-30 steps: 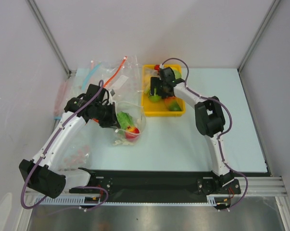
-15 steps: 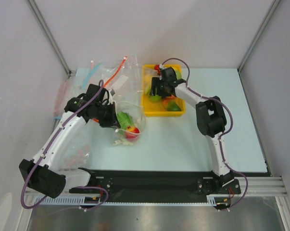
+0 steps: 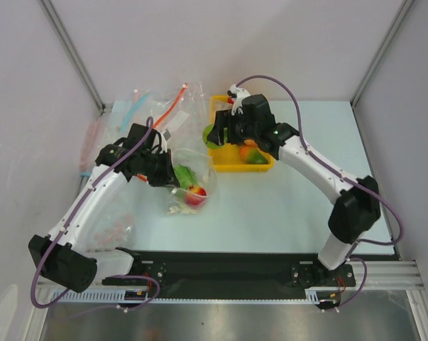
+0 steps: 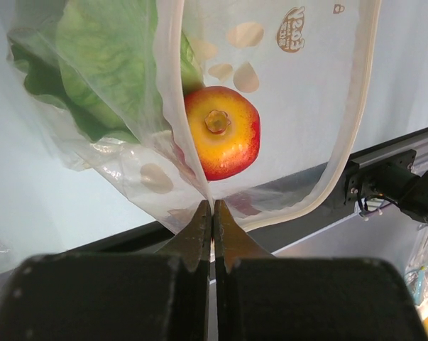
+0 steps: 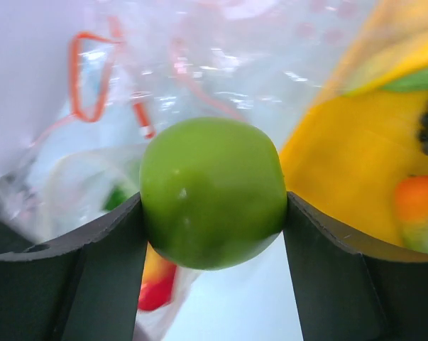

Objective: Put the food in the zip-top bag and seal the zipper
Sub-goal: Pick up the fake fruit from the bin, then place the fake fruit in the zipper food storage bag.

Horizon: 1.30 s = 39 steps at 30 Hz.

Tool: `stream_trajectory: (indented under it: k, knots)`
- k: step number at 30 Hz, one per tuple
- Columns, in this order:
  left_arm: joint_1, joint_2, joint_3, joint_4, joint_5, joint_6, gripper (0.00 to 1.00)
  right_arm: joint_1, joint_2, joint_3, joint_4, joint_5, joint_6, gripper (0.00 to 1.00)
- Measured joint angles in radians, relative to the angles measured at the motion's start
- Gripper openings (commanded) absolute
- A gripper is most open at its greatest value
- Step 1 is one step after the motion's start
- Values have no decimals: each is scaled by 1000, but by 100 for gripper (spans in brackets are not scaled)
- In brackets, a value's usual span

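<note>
The dotted zip-top bag [image 3: 192, 181] lies left of centre, its mouth held up and open. Inside are the green-and-white cabbage [image 4: 100, 78] and the round red fruit [image 4: 223, 132], also seen from above [image 3: 195, 193]. The pale zipper strip [image 4: 355, 106] curves along the mouth edge. My left gripper [image 4: 212, 207] is shut on the bag's edge [image 3: 167, 177]. My right gripper [image 5: 214, 213] is shut on the green apple [image 5: 212, 192] and holds it in the air at the yellow tray's left edge [image 3: 214, 133], beyond the bag.
A yellow tray [image 3: 265, 165] at the back centre holds other toy food, including an orange-and-green piece [image 3: 250, 155]. Plain clear bags with blue and red strips [image 3: 160, 110] lie at the back left. Another clear bag [image 3: 111, 227] lies near the left arm.
My right gripper has lifted the green apple out of the yellow tray and moved it left towards the bag. The left gripper still holds the bag edge in the same place.
</note>
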Motion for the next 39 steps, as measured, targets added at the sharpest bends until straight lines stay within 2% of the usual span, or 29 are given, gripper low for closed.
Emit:
stream_trajectory:
  k: [4, 9, 14, 15, 16, 18, 19, 20, 27, 39]
  knots:
    - [0, 0, -10, 2, 0, 0, 0, 66, -143, -87, 42, -46, 0, 49]
    - [-1, -9, -11, 2, -2, 0, 0, 145, -232, -146, 75, -80, 0, 48]
    - [-1, -36, -12, 0, -2, 0, 0, 216, -239, -158, 63, -80, -6, 55]
    - [-1, -44, -16, 2, -2, 0, 0, 227, -239, -162, 59, -80, -7, 59]
    - [-1, -51, -21, 1, -3, 0, 1, 238, -238, -168, 56, -81, -7, 72]
    - [-1, -71, -36, 1, -3, 0, 0, 256, -231, -174, 49, -80, -5, 85]
    - [-1, -82, -45, 1, -3, 0, 0, 262, -223, -174, 47, -78, -1, 99]
    - [-1, -92, -55, 1, -3, 0, 0, 267, -211, -172, 39, -73, 4, 100]
    - [-1, -135, -92, 3, -2, -10, 0, 269, -133, -132, -56, 2, 0, 99]
    - [-2, -171, -111, 3, -8, -19, 0, 153, -140, -111, -154, 145, 20, 74]
